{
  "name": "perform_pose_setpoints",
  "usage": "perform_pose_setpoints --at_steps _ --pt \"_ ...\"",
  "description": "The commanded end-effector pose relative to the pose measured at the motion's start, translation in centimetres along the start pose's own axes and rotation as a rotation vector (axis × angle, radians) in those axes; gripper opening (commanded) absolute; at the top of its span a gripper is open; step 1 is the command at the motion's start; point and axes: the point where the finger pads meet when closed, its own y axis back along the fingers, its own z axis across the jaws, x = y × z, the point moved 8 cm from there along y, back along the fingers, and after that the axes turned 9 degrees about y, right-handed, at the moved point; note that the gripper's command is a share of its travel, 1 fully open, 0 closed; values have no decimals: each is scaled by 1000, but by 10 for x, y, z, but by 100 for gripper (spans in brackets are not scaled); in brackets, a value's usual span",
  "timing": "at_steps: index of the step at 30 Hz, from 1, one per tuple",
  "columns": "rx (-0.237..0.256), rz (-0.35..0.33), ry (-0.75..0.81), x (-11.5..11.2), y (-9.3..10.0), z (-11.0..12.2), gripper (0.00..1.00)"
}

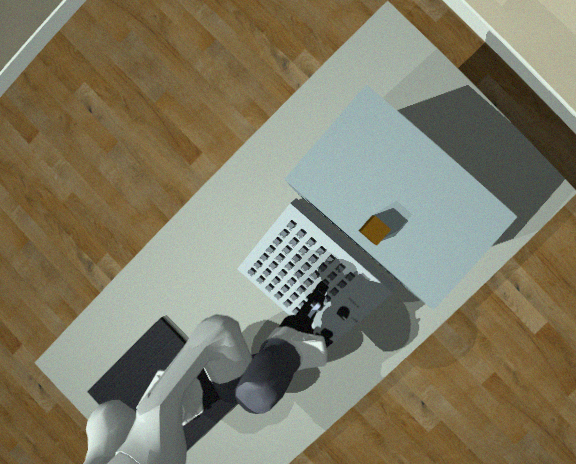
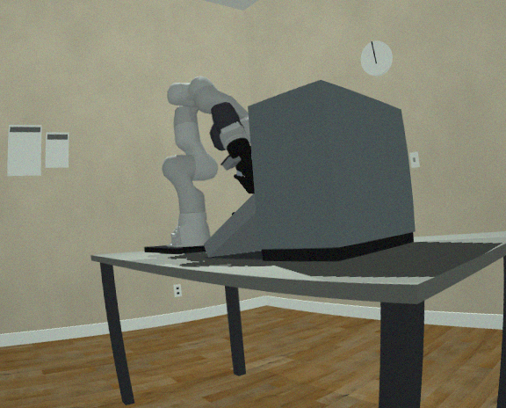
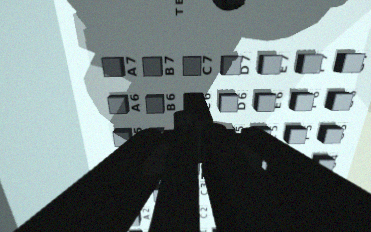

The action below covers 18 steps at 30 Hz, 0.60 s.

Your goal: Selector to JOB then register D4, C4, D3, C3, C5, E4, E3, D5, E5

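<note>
The machine's white keypad slopes down toward my arm, with rows of small grey keys. In the wrist view my shut gripper has its black fingertips together over the C6 key, just below C7. Keys B6 and D6 flank the tips. No key looks lit. The dark round selector sits past row 7 at the frame's top edge, with a cut-off label starting "TE" beside it. From above, the gripper is at the keypad's right end, close to the selector. From the side, the machine housing hides the fingertips.
The machine's large pale grey housing rises behind the keypad, with a small orange block on top. My arm's dark base plate lies at the table's near left. The table edge runs close on the right of the selector.
</note>
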Motion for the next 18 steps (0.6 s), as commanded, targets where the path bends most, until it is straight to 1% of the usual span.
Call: perform_pose_setpoints --at_steps 1,18 --pt "2 0 7 0 0 0 10" --pt "2 0 7 0 -3 0 10"
